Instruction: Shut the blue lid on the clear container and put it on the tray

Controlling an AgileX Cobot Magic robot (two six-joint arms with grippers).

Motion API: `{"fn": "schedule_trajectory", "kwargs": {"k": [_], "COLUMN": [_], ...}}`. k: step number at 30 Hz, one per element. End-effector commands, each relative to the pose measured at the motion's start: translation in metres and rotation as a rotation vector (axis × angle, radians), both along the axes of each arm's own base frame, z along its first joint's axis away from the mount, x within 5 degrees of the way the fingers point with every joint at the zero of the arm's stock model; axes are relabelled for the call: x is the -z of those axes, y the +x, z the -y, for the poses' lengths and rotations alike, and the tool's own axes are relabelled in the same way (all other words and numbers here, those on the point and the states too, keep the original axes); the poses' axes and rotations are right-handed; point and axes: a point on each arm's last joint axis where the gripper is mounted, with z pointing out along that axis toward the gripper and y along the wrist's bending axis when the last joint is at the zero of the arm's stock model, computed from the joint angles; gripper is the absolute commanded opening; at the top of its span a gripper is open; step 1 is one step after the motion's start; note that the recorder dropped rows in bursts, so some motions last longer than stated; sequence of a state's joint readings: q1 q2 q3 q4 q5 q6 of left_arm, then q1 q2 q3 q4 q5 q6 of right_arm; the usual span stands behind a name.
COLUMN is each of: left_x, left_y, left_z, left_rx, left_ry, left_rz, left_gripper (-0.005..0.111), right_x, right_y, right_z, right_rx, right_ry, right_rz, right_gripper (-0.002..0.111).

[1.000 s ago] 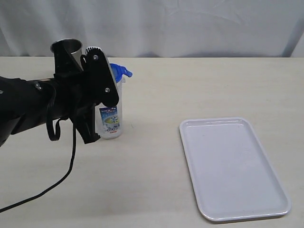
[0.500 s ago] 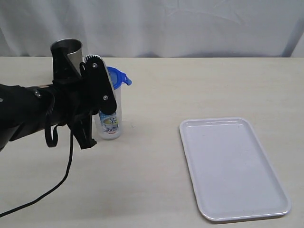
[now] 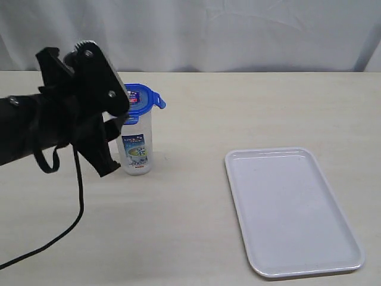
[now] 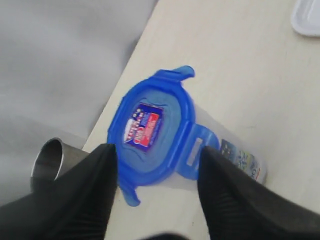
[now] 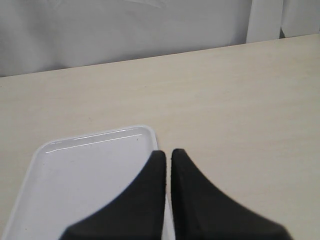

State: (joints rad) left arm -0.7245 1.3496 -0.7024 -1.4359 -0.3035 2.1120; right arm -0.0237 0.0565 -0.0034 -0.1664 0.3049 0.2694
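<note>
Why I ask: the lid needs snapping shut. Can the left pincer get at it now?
Probably yes. The left pincer is open and close by the lid, which sits on top of the jar; nothing shows between pincer and lid.

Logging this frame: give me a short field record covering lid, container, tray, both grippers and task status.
lid: blue lid sits on top of the clear container; at least two flaps stick outward
container: upright on the table, off the tray
tray: nothing on it
left gripper: open, aimed at the lid, gripping nothing
right gripper: shut, holding nothing, near the tray's edge
other: steel cup beside the container
status: container not yet on tray
</note>
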Motion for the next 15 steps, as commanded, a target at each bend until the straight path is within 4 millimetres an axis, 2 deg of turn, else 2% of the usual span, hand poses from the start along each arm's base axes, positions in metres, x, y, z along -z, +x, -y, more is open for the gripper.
{"fn": "schedule_trajectory", "kwargs": {"k": [1, 5, 9, 11, 15], "left_x": [-0.03, -0.047, -0.046, -0.044, -0.047], "left_y": [-0.014, -0.017, -0.004, 0.003, 0.012], "left_z": [-0.014, -0.032, -0.054, -0.062, -0.077], "left_rx": [-0.093, -0.192, -0.33, -0.317, -0.189], "left_ry": [-0.166, -0.247, -0.375, -0.476, -0.64], "left_rz": [0.021, 0.071, 0.024, -0.037, -0.152], "left_gripper": [0.054, 0.034, 0.011, 0.0, 0.0], "right_x": [0.001, 0.001, 0.001, 0.001, 0.0], "right_y": [0.0, 0.0, 0.0, 0.0, 0.0], "right_z": [0.0, 0.0, 0.001, 0.002, 0.002], "right_rx": [-0.003, -0.003, -0.008, -0.006, -0.006], "right_ry": [-0.002, -0.002, -0.059, -0.109, -0.108], "right_rz": [-0.002, -0.002, -0.004, -0.006, -0.002], "right_gripper": [0.004, 0.004, 0.004, 0.004, 0.004]}}
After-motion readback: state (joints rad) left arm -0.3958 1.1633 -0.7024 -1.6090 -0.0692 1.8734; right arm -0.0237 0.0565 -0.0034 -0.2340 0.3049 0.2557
